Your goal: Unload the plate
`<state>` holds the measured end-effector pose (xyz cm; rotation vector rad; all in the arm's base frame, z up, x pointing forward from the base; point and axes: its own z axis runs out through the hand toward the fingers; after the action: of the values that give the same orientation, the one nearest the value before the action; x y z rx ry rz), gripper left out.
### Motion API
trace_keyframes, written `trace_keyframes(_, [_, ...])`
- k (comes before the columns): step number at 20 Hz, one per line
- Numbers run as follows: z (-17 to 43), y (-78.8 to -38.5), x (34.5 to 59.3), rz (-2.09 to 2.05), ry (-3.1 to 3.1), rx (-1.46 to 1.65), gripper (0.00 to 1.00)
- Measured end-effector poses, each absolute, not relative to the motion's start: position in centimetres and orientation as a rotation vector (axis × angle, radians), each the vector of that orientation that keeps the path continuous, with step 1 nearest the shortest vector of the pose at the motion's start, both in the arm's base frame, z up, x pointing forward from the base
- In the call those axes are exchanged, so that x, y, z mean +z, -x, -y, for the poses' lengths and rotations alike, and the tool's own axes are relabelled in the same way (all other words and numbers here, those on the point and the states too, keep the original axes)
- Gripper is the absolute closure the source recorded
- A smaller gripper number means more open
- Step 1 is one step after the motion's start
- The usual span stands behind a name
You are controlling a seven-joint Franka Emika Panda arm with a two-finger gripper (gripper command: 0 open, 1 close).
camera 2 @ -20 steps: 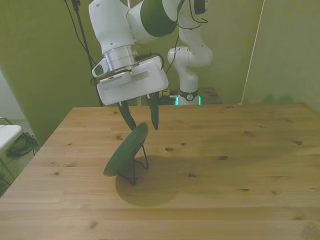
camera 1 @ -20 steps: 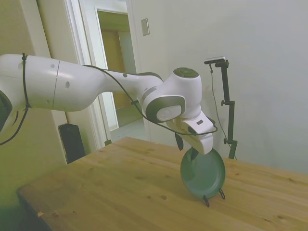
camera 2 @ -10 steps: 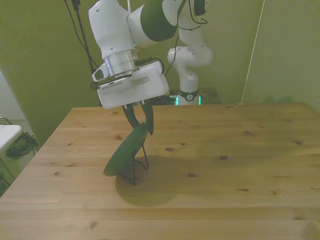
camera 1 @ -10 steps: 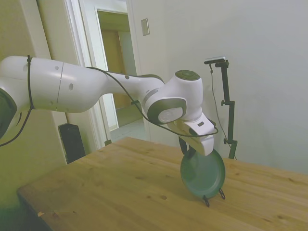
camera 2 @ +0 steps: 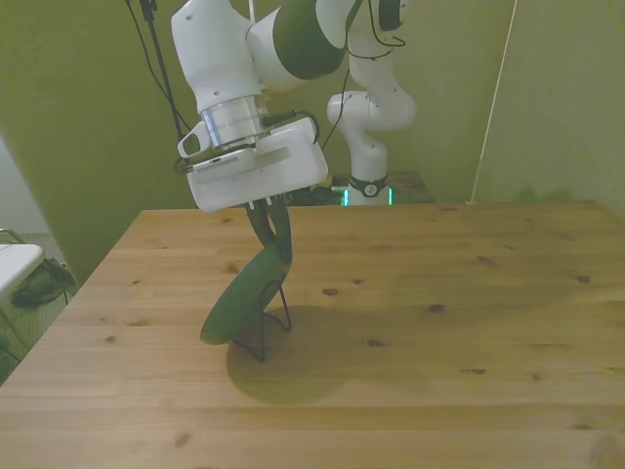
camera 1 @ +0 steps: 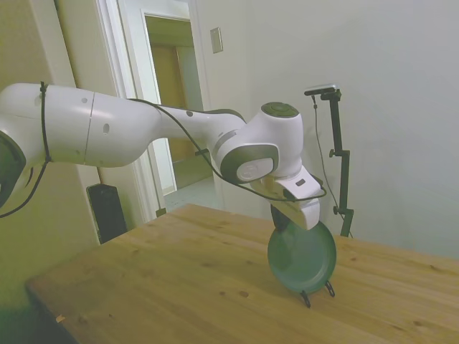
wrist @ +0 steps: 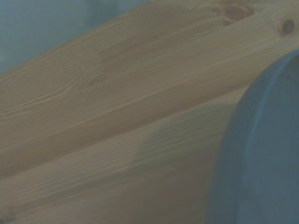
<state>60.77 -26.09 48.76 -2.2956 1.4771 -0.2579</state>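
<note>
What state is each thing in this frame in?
plate: tilted on edge in the wire stand, top rim between the tool's fingers.
wire stand: upright on the table, holding the plate.
tool: closed on the plate's top rim.
table: bearing only the stand and plate.

The side camera stands off one flank of the table [camera 1: 179, 287], set low and fairly near, looking across the wood toward a pale wall and an open doorway, with the plate [camera 1: 302, 256] on its stand [camera 1: 318, 292] just right of the picture's middle. The front camera sits higher, across the table [camera 2: 439, 322], looking down over the plate [camera 2: 244, 298] toward the back wall, so both views share plate, stand [camera 2: 271, 322] and the surrounding tabletop. The wrist camera hangs close above the plate [wrist: 261, 149], blurred, catching only its rim and a patch of table [wrist: 107, 107] beside it.
</note>
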Motion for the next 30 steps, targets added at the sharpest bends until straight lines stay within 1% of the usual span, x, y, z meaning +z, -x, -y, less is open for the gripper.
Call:
trace_keyframes(6, [26.1, -60.8, 49.1, -1.473, 2.294, -0.266, 1.0])
trace_keyframes(9, [26.1, -60.8, 49.9, -1.467, 2.286, -0.283, 1.0])
trace_keyframes(13, [26.3, -60.4, 51.5, -1.461, 2.279, -0.309, 1.0])
trace_keyframes(17, [26.1, -59.0, 54.5, -1.434, 2.278, -0.295, 1.0])
trace_keyframes(23, [24.2, -55.9, 60.9, -1.395, 2.258, -0.268, 1.0])
trace_keyframes(27, [18.6, -54.8, 65.3, -1.374, 2.274, -0.258, 1.0])
trace_keyframes(29, [14.1, -55.3, 66.3, -1.386, 2.305, -0.246, 1.0])
trace_keyframes(30, [11.7, -55.9, 66.2, -1.406, 2.331, -0.236, 1.0])
